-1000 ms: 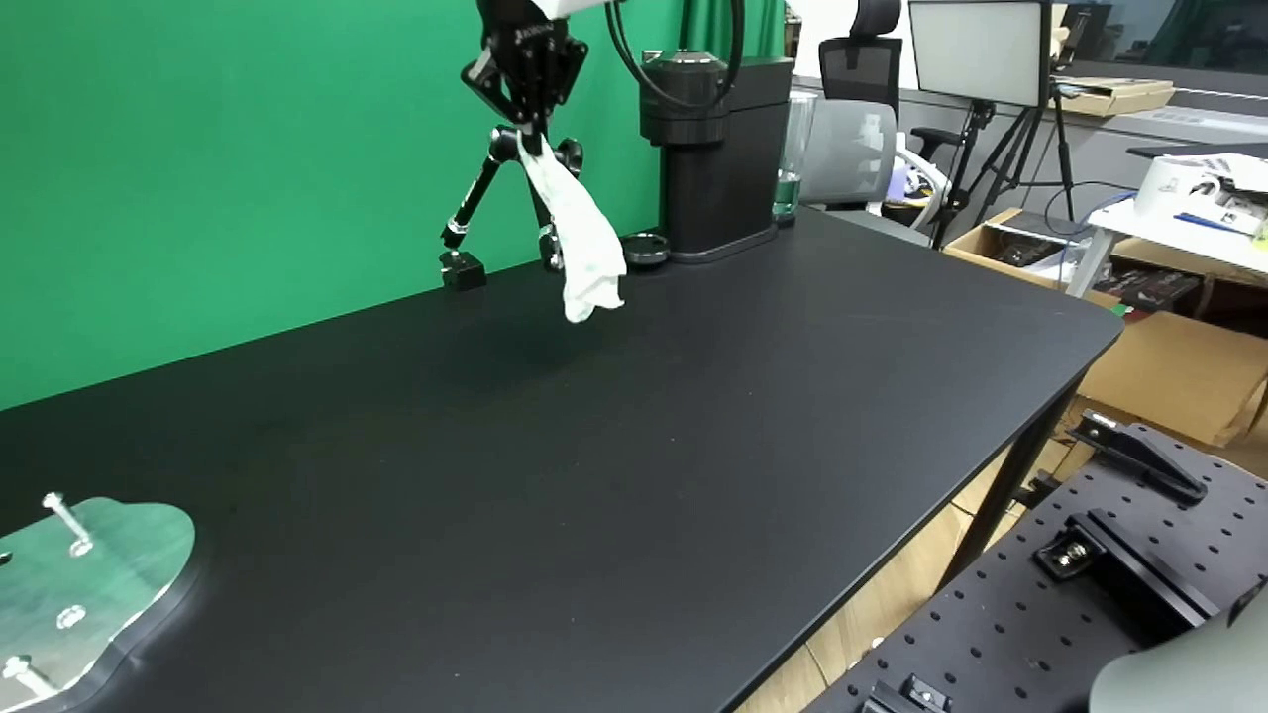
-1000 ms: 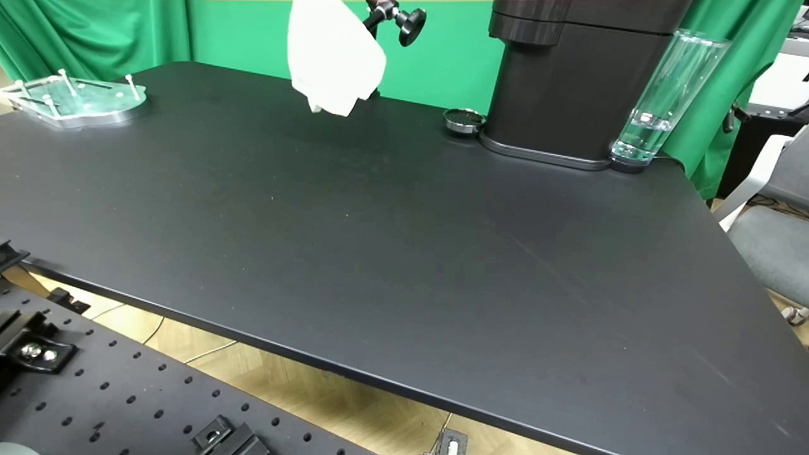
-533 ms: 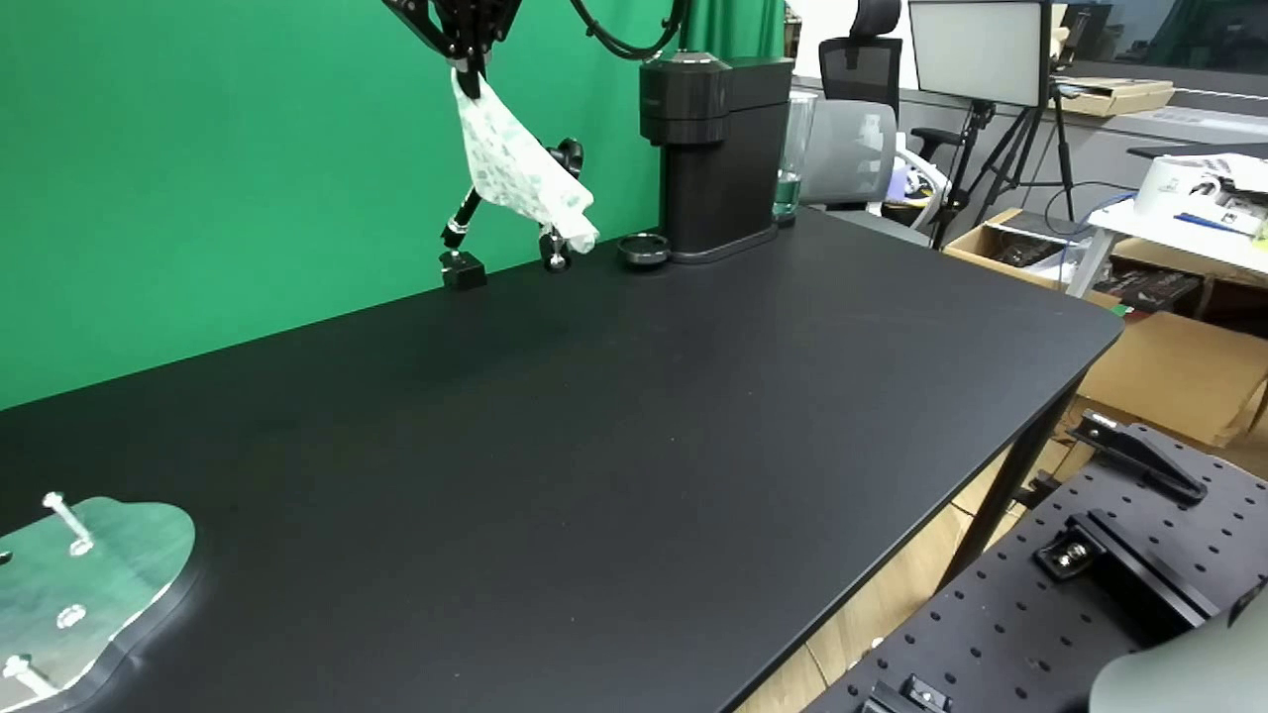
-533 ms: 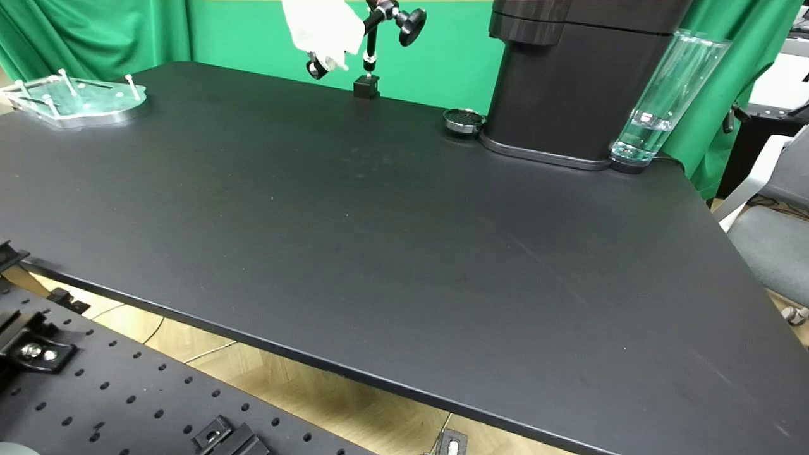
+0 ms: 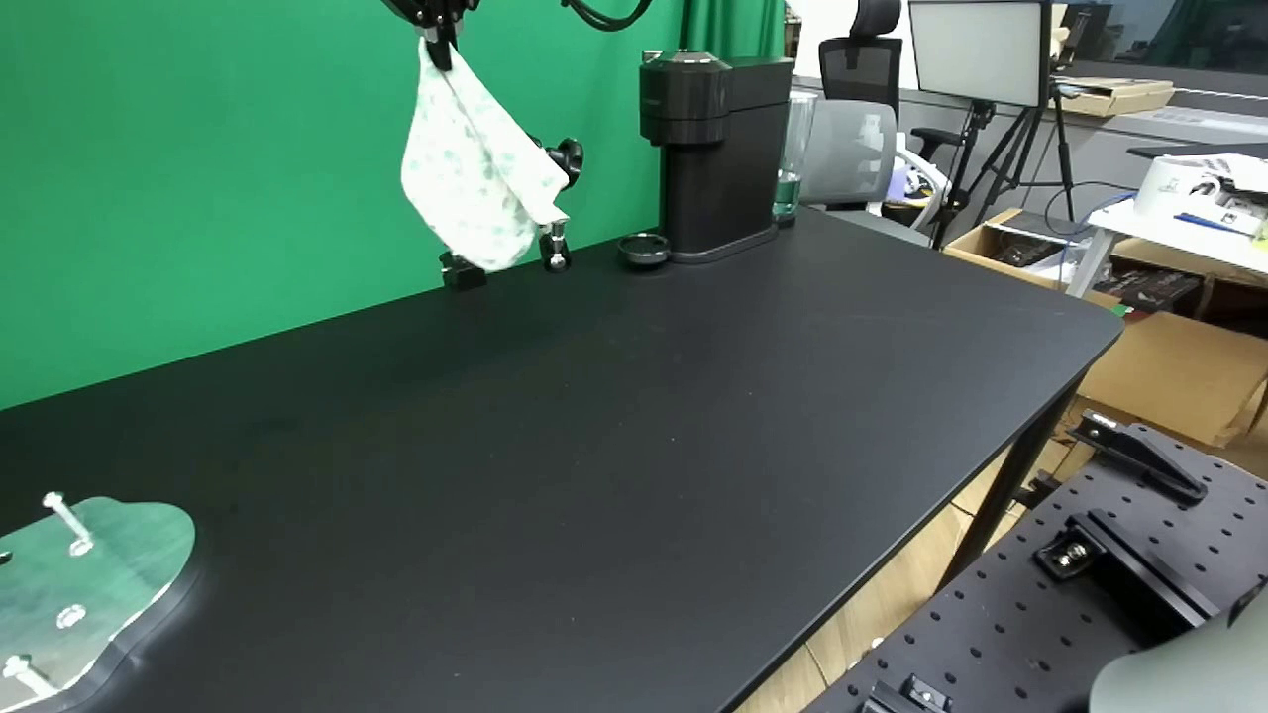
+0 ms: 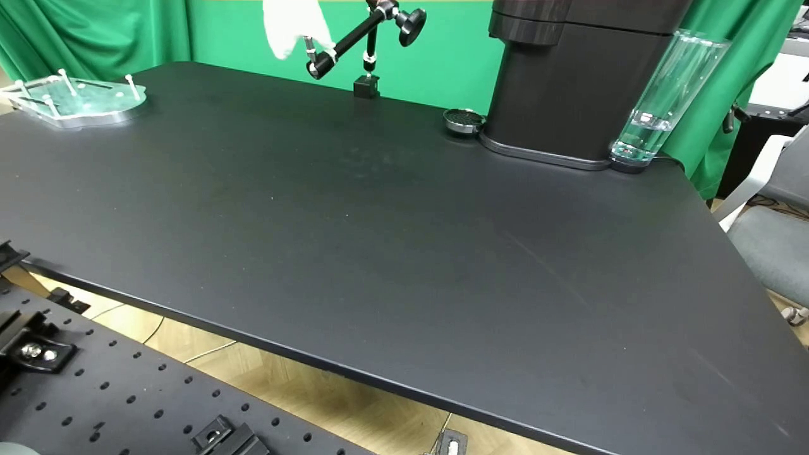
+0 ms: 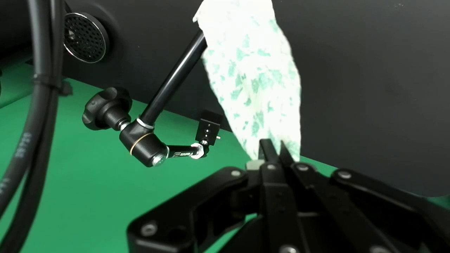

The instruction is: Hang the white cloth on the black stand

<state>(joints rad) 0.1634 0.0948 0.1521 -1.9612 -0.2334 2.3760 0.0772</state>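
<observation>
- one white cloth (image 5: 480, 168), pale green specks, held up in the air above the table (image 5: 614, 456); top end at the gripper (image 7: 276, 151), the rest draping down and sideways toward the stand
- fingers (image 7: 268, 153): close together, pinching the cloth by its top end, fabric running out from between them in the wrist view
- black stand: base (image 6: 366, 86) on the table by the back edge; rod (image 7: 175, 75) sloping down from a joint, round knob (image 7: 107, 109) beside that joint
- cloth against stand: in an exterior view a lower corner of the cloth hides part of the rod, the rod's end (image 5: 555, 254) showing just below; wrist view, the rod runs out of sight behind the cloth; touching or only overlapping, cannot tell
- in an exterior view only the lower part of the cloth (image 6: 294, 25) shows, at the top edge, near a short metal pin (image 6: 310, 47) on the rod
- black coffee machine (image 6: 581, 95) at the back of the table, clear tank (image 6: 670, 95) beside it, some water low inside
- small round tray (image 6: 464, 121) just beside the machine's foot, between machine and stand
- clear board (image 5: 129, 555) with white pegs (image 5: 67, 520) on the table, well apart from the stand
- green backdrop (image 5: 198, 178) behind the table; black cables (image 7: 44, 98) down one side of the wrist view
- plate with rows of holes (image 5: 991, 614) beside the table, grey chair (image 5: 842, 153) beyond
</observation>
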